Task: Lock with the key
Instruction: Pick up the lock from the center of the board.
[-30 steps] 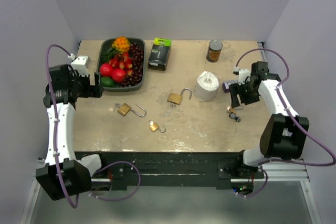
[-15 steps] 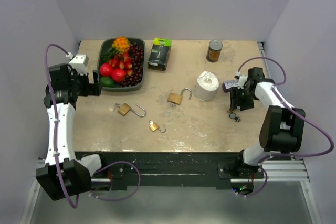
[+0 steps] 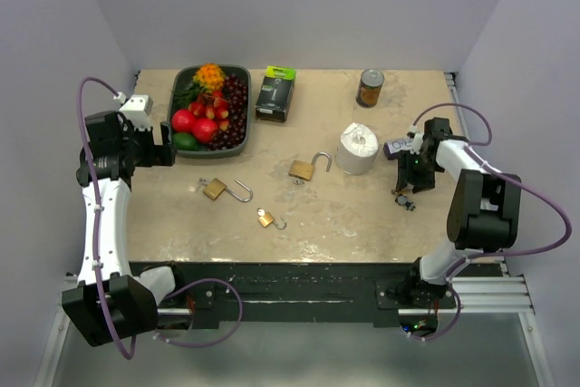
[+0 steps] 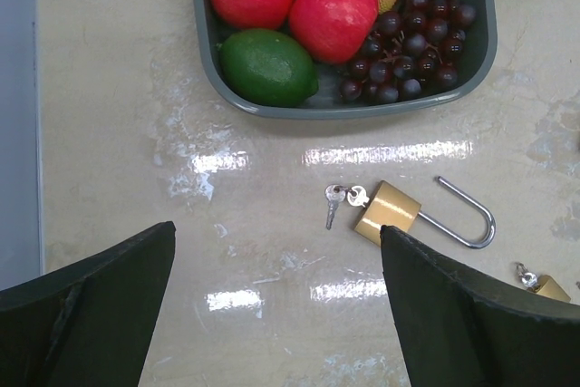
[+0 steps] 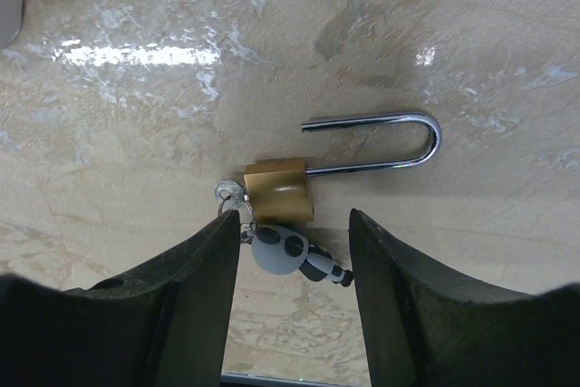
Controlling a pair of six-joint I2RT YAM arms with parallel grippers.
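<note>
Right gripper (image 5: 294,224), fingers apart, straddles the padlock (image 5: 279,189); next, I'd say, pinch its body squarely. Left gripper (image 4: 276,233) hangs wide open.

1. The right arm (image 3: 478,210) folds tighter than a second ago, with its elbow further left and nearer the wrist.
2. The right hand (image 3: 410,173) sits lower over the tabletop (image 3: 344,215), closer to the small open padlock (image 3: 402,196) near the right edge.
3. Its fingers (image 5: 195,278) stand closer together than before, still apart, flanking the padlock's key charm (image 5: 288,251).
</note>
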